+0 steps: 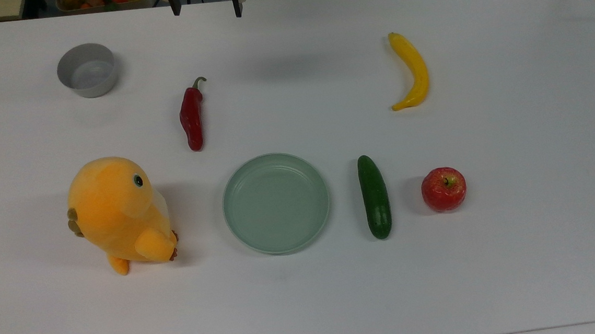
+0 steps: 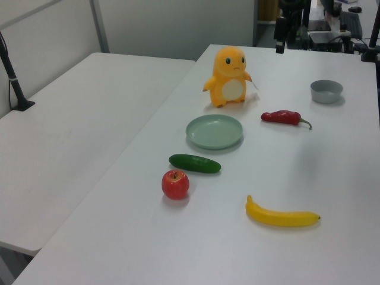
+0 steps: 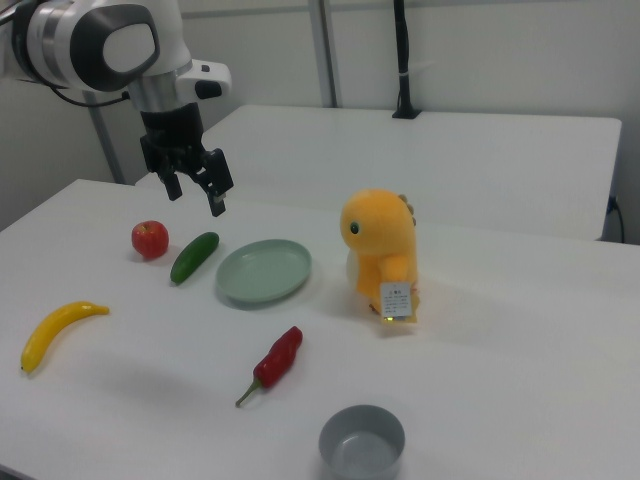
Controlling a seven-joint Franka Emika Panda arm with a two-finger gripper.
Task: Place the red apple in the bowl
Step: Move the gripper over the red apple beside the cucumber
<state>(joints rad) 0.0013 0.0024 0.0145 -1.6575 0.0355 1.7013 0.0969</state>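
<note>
Nothing of the task was done yet: the red apple (image 1: 443, 188) was seen resting on the white bench (image 1: 525, 135), stem up, just beside the green cucumber (image 1: 374, 196) on the top view's right, not touching it. The grey bowl (image 1: 86, 70) was found empty and upright at the far corner on the top view's left, well apart from the apple, with the red chili pepper (image 1: 192, 116) and the pale green dish (image 1: 276, 203) lying between the two. The gripper (image 3: 196, 192) was held up in the air, clear of the bench, with its fingers (image 3: 216, 202) spread apart and nothing carried between them; in the right view it was seen above the apple-cucumber area, though how directly over the apple could not be told. The whole job was judged to remain: descent onto the apple, a grasp, a lift, a long carry across the bench past the chili pepper, and release into the bowl. The fit was judged roomy, the bowl being clearly wider than the apple. The yellow banana (image 1: 412, 71) and the orange plush toy (image 1: 117, 213) were judged off the likely path.
</note>
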